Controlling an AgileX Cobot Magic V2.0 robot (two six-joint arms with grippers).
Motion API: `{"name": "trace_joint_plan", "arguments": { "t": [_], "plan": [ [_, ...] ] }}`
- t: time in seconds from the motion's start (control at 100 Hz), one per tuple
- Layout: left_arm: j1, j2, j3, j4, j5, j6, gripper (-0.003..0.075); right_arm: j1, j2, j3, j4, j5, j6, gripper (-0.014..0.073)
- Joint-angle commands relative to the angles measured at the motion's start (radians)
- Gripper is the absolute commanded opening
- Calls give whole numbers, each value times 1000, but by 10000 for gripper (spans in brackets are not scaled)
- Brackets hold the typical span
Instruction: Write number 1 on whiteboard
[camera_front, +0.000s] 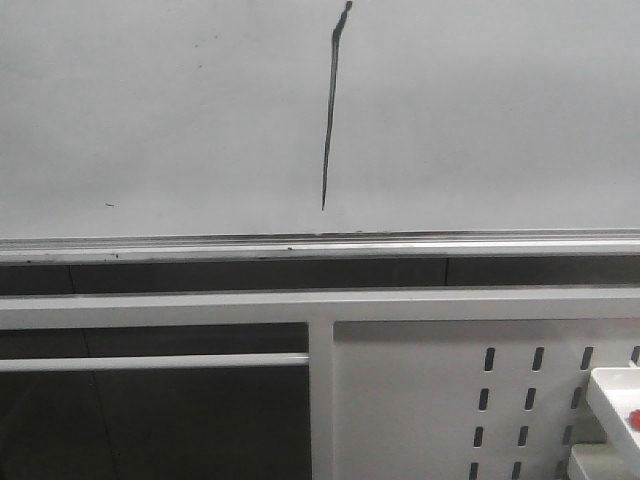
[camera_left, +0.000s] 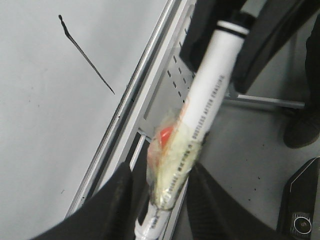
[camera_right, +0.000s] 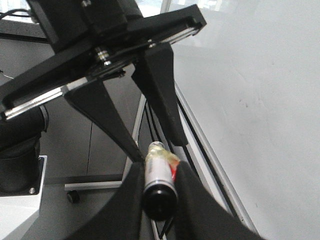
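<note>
The number 1 (camera_front: 330, 110) is a thin, slightly slanted black stroke on the whiteboard (camera_front: 150, 120), also in the left wrist view (camera_left: 85, 55). Neither gripper shows in the front view. My left gripper (camera_left: 162, 200) is shut on a white marker (camera_left: 210, 95) at its yellowish taped part, below the board's rail. My right gripper (camera_right: 159, 195) is shut on the marker's black cap (camera_right: 159, 202) at the other end. The two grippers face each other along the marker, with the left gripper (camera_right: 160, 150) just beyond the right fingers. The whiteboard (camera_right: 260, 90) stands beside them.
A silver rail (camera_front: 300, 247) runs along the board's lower edge. Below it are a white frame bar (camera_front: 200, 308) and a white perforated panel (camera_front: 430, 400). A white tray (camera_front: 615, 395) sits at the bottom right. Grey floor (camera_left: 250, 150) lies beneath the arms.
</note>
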Motion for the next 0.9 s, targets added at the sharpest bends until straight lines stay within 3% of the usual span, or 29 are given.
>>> {"name": "trace_joint_plan", "arguments": {
  "t": [0.0,0.2,0.48,0.89],
  "plan": [
    [-2,3,-37,-11,-68,-4,212,-1,-13,-25,-14,3,2,-51],
    [-2,3,-37,-7,-49,-4,80,-1,-13,-25,-17,-12,2,-51],
    [-2,3,-37,-7,-49,-4,-13,-1,-13,-25,-17,-14,2,-51],
    [-2,11,-37,-7,-49,-9,-20,-1,-13,-25,-32,-49,2,-51]
  ]
}}
